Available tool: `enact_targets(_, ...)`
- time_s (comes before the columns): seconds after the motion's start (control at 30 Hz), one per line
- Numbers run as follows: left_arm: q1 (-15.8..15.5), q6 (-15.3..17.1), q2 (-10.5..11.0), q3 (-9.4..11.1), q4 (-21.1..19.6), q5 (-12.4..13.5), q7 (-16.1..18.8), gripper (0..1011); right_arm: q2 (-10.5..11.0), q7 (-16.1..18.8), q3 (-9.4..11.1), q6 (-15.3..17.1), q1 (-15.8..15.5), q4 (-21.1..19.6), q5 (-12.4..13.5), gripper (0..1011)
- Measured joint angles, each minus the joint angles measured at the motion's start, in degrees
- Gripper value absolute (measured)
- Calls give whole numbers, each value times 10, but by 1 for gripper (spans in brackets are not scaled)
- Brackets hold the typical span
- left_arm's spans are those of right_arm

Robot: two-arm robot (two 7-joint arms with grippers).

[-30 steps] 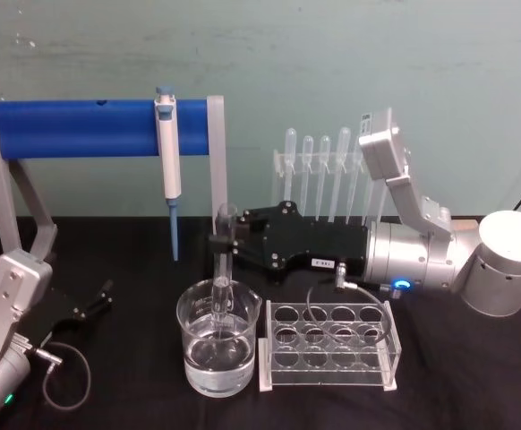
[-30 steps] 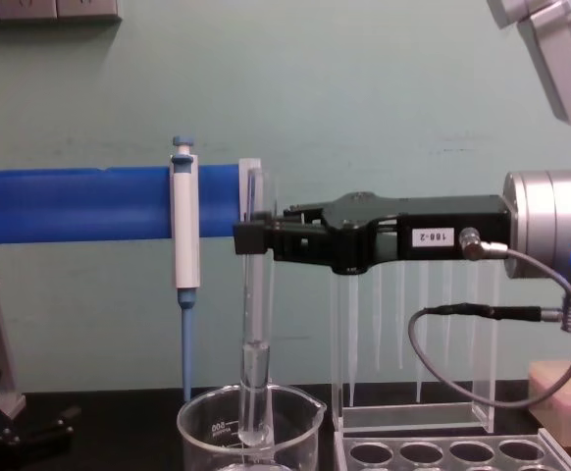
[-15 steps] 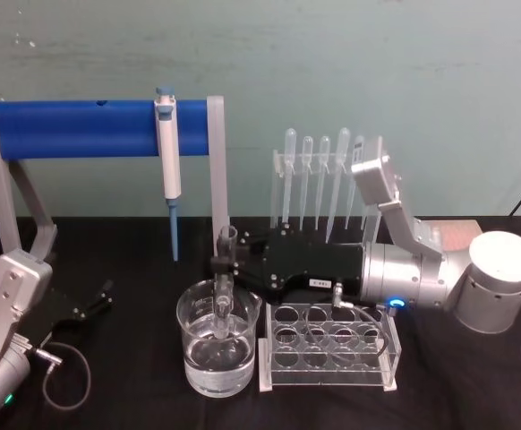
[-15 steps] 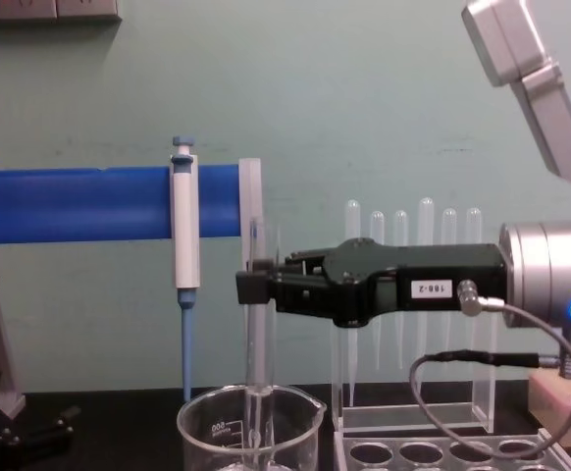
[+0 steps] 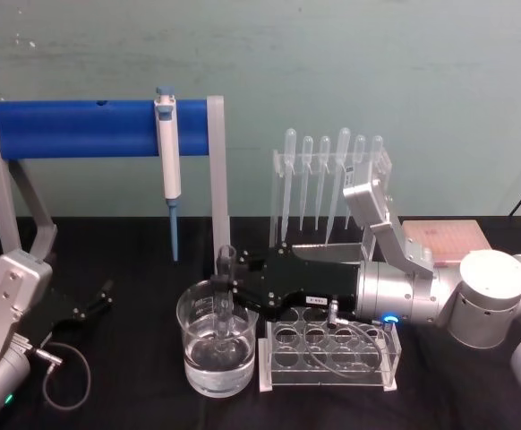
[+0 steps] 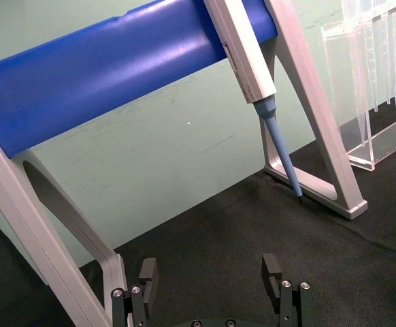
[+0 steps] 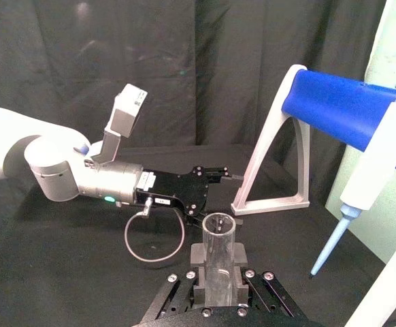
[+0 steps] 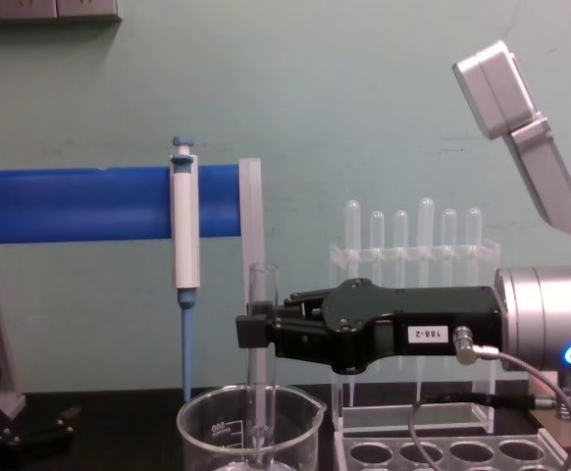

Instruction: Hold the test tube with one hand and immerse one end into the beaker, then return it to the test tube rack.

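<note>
The right gripper (image 5: 227, 287) is clamped on the one test tube (image 8: 260, 392) just below its rim. The tube stands upright, its lower end in the single beaker (image 5: 193, 358). One rack (image 5: 328, 383) sits just beside the beaker, under the right arm, so the return likely needs a straight lift, then a short sideways shift. The left gripper (image 6: 209, 276) is parked far left, open and empty.
</note>
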Motion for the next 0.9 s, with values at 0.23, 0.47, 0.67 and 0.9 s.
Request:
enact_targets(0.23,0,0,0,0,0,0,0,1000,-2,0,2,-4,-3,4,-4,224)
enact_targets(0.47,0,0,0,0,0,0,0,1000,-1,0,2,-3,-3,3,-4,224)
enact_targets(0.67,0,0,0,0,0,0,0,1000,-1,0,2,-3,-2,3,-3,224)
enact_targets(0.9,0,0,0,0,0,0,0,1000,-1,0,2,-3,-2,2,-3,224)
